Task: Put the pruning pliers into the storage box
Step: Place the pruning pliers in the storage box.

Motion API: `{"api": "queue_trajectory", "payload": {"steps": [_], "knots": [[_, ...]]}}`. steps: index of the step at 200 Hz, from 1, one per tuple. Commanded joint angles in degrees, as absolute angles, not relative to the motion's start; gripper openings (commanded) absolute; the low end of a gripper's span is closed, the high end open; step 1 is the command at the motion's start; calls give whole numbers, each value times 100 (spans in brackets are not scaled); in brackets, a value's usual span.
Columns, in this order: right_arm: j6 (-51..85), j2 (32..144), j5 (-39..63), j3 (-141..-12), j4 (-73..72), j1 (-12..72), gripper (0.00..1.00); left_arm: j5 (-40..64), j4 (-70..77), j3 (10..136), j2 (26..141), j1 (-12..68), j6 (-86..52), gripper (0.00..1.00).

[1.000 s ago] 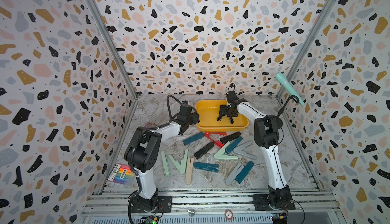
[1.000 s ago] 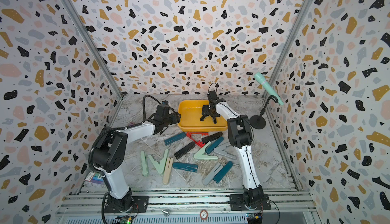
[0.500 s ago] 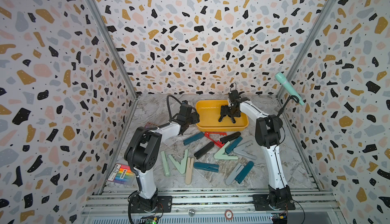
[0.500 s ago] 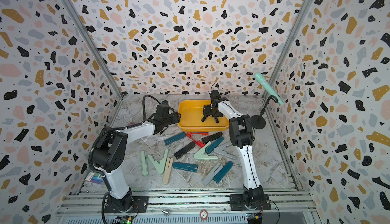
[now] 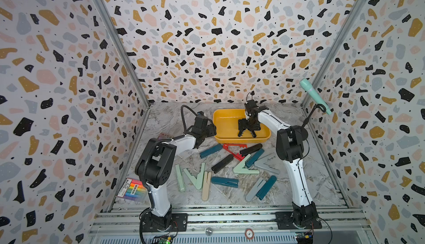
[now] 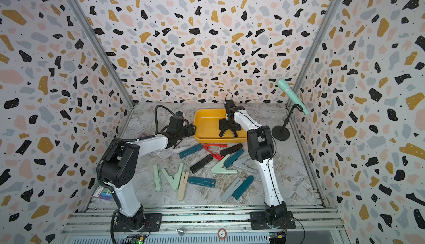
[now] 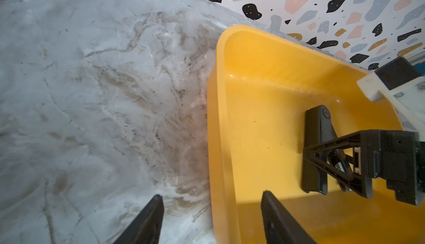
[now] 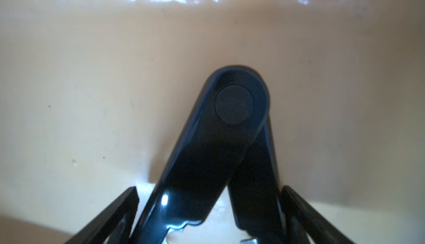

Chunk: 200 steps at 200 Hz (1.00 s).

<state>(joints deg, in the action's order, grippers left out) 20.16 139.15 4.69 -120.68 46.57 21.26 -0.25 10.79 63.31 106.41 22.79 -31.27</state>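
The storage box (image 5: 225,125) (image 6: 207,125) is a shallow yellow tray at the back middle. My right gripper (image 5: 247,134) (image 8: 209,189) reaches down into it and is open. Black pruning pliers (image 8: 230,127) (image 7: 315,127), spread in a V, lie on the tray floor between its fingers, with a gap at the left one only. My left gripper (image 5: 210,130) (image 7: 211,195) is open and straddles the tray's left wall (image 7: 220,139), one finger over the table and one inside. Several more pliers lie in front of the tray: red (image 5: 234,145), dark teal (image 5: 210,150), black (image 5: 222,163), mint (image 5: 241,168), beige (image 5: 206,185).
A mint-green microphone (image 5: 315,95) on a black stand (image 6: 280,133) rises at the back right. A pack of rainbow markers (image 5: 132,190) lies at the front left by the wall. A small purple card box (image 5: 165,136) shows behind the left arm. Patterned walls close three sides.
The right gripper has shifted only slightly inside the tray. The left arm has not moved.
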Motion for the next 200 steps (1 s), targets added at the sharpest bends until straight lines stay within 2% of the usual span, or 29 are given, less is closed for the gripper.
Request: {"api": "queue_trajectory", "payload": {"steps": [1,13,18,22,31,36,50,71,118,165,180,200], "knots": [[2022,14015,721,-11815,5599,2153,91,57,1311,6211,10508,2206,-3099,67],[2007,13962,798,-11644,5580,2153,85,57,1345,6175,10478,2189,-3112,67],[2006,13957,868,-11598,5581,2146,77,56,1358,6167,10471,2182,-3112,67],[2012,13953,953,-11569,5581,2145,68,53,1361,6158,10468,2180,-3111,67],[2026,13957,1107,-11527,5573,2131,36,53,1360,6146,10455,2171,-3119,67],[2066,13949,1114,-11516,5566,2128,26,53,1352,6144,10450,2165,-3120,67],[2162,13885,1144,-11455,5438,2089,20,49,1340,6135,10428,2146,-3119,67],[2335,13796,1258,-11402,5163,1934,0,29,1336,6121,10399,2112,-3138,67],[2795,13582,1511,-11285,4324,1631,0,0,1362,6112,10380,2103,-3184,67],[2650,13776,528,-12039,4641,1635,0,109,1397,6159,10432,2105,-3241,67],[2493,13962,138,-12372,4888,1644,20,192,1404,6186,10465,2101,-3272,67],[2338,14140,-312,-12704,5111,1687,24,229,1397,6196,10473,2103,-3296,67]]}}
